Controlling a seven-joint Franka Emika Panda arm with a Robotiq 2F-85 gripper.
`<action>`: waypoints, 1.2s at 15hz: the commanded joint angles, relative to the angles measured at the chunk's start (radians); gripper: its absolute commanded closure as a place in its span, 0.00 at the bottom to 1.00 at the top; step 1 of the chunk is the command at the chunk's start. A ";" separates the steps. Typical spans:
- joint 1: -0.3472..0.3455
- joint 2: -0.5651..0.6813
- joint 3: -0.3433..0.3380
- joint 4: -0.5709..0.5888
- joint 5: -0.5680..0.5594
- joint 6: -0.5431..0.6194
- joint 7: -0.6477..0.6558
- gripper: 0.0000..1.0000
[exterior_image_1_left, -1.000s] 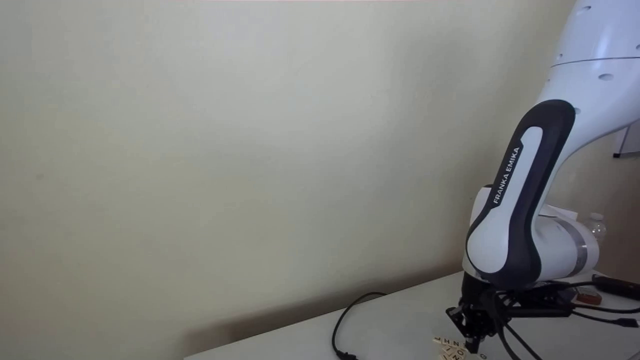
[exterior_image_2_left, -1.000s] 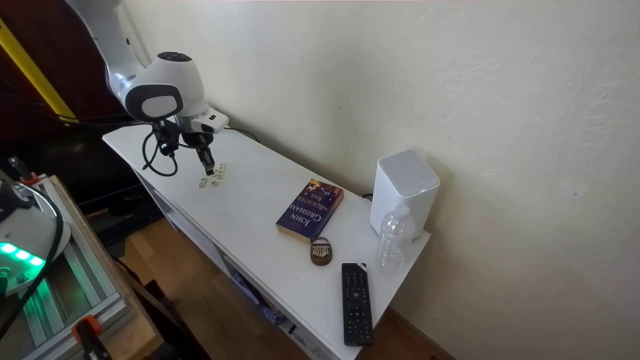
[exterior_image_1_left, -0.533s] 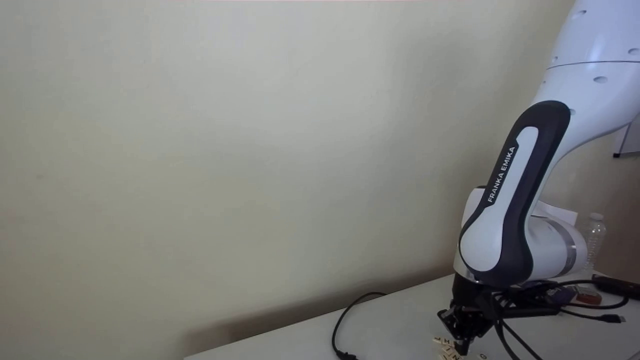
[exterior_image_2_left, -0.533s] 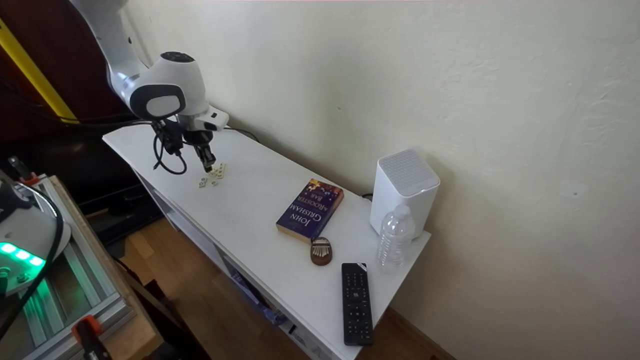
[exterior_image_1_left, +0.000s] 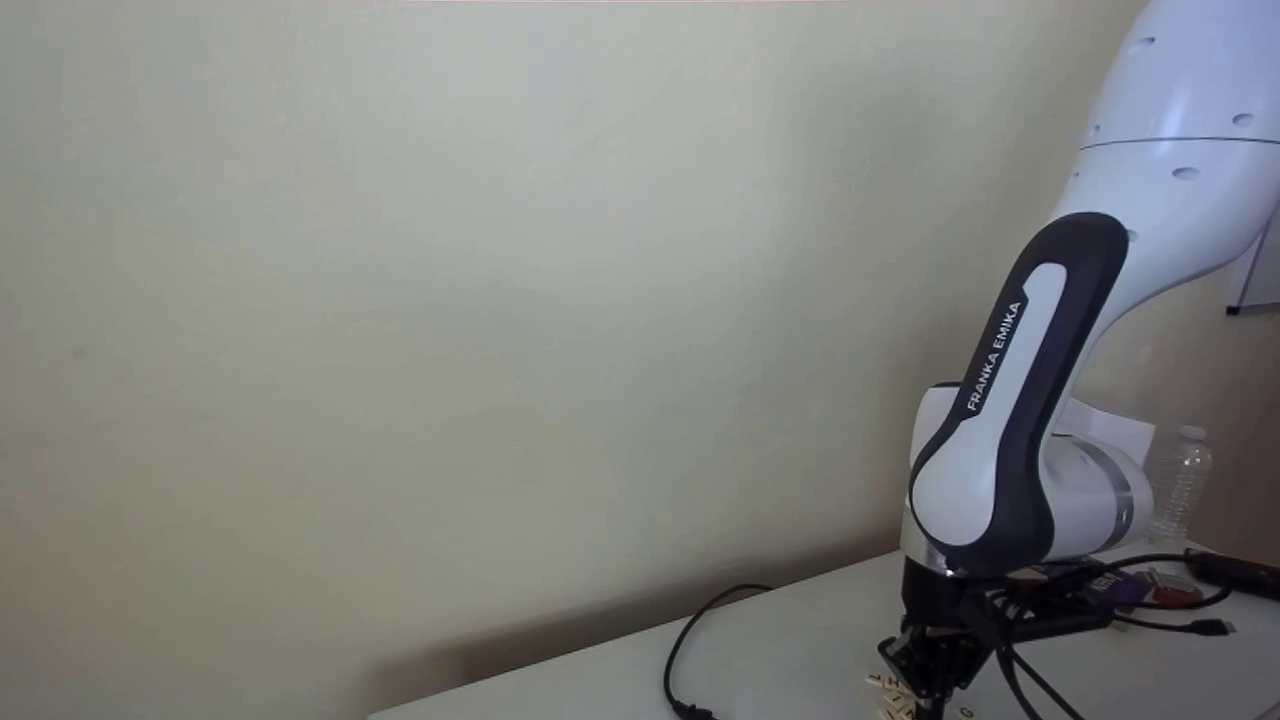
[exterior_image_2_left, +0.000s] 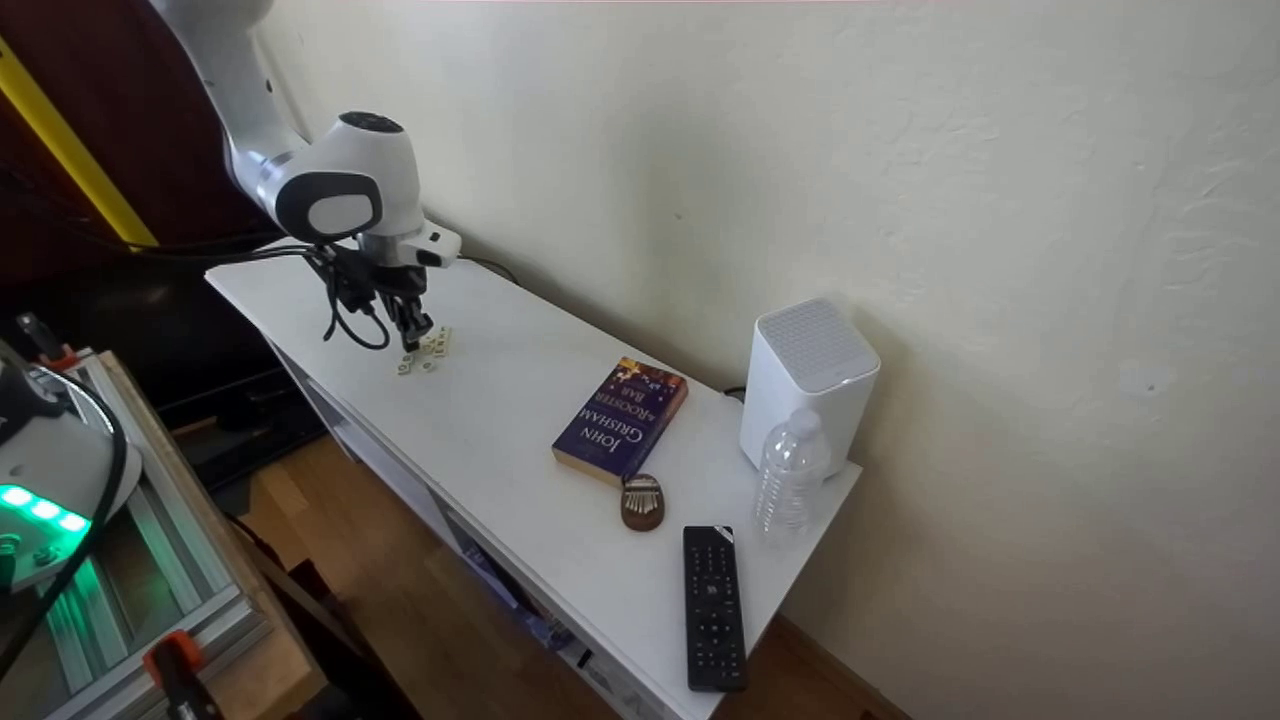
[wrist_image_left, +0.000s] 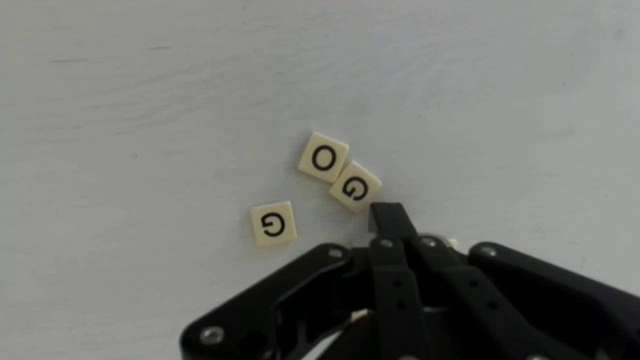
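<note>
Wrist view: gripper (wrist_image_left: 395, 217) jaws look fully together, I see nothing between them. G tile (wrist_image_left: 355, 186) is just beside the gripper tips; can't tell if they touch. O tile (wrist_image_left: 323, 157) is next out from the gripper, edge against that G. Lone G tile (wrist_image_left: 274, 223) lies near the gripper, apart from the other two.

In an exterior view: gripper is low over the white table (exterior_image_1_left: 800, 650), arm (exterior_image_1_left: 970, 490) above it. Clump of lettered tiles (exterior_image_1_left: 893, 697) right beside the gripper, partly blocked by it. Cable plug (exterior_image_1_left: 692, 711) well apart from it.

In an exterior view: paperback (exterior_image_2_left: 620, 420) is well away from the gripper. Farther from the gripper: thumb piano (exterior_image_2_left: 642, 502), remote (exterior_image_2_left: 713, 608), white box (exterior_image_2_left: 812, 385), clear bottle (exterior_image_2_left: 795, 470).
</note>
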 joint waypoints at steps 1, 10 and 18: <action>0.021 0.006 -0.031 0.024 -0.052 -0.059 -0.015 1.00; 0.039 0.010 -0.047 0.040 -0.088 -0.118 -0.035 1.00; 0.056 0.005 -0.068 0.053 -0.106 -0.186 -0.035 1.00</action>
